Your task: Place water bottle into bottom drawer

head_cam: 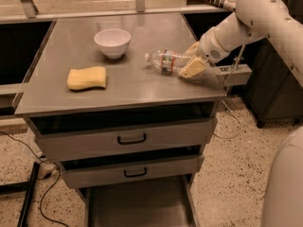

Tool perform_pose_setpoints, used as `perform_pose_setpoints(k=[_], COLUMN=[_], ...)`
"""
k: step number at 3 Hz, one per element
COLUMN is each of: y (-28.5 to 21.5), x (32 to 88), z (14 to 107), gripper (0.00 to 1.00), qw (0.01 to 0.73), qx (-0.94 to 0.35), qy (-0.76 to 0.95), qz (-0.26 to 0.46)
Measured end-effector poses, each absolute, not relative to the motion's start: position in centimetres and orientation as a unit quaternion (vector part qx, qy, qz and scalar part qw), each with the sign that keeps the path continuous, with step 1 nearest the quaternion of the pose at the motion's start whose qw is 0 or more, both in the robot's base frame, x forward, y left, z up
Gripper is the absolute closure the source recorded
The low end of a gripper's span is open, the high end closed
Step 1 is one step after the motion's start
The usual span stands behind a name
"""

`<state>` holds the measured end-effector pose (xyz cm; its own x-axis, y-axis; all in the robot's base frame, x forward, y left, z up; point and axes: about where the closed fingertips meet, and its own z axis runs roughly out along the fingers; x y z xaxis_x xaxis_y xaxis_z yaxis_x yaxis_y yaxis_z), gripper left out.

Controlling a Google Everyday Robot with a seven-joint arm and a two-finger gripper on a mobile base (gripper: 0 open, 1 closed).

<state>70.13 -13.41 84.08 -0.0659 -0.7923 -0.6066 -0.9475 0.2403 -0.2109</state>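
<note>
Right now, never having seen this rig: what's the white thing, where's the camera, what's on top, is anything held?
The white thing is the robot's single arm, coming in from the right. At its end is the gripper, a tan two-finger clamp.

There is just one camera view. It looks down at a grey metal cabinet from its front side; where the camera is mounted is not known.

On the cabinet top lie three things: a white bowl at the back, a yellow sponge on the left, and a clear water bottle on its side to the right.

The gripper is at the bottle's base end, low over the top. It has closed on the bottle and holds it.

Below are two closed drawer fronts with black handles, and under them the bottom drawer, pulled out.
</note>
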Motion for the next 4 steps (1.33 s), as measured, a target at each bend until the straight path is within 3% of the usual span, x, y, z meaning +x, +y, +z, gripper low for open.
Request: perform_pose_setpoints(k=[4], y=[-15.2], x=[59.2], z=[88.6], gripper=[1.00], qw=[0.364], qx=[-0.607], qy=[0.700], qz=[0.096])
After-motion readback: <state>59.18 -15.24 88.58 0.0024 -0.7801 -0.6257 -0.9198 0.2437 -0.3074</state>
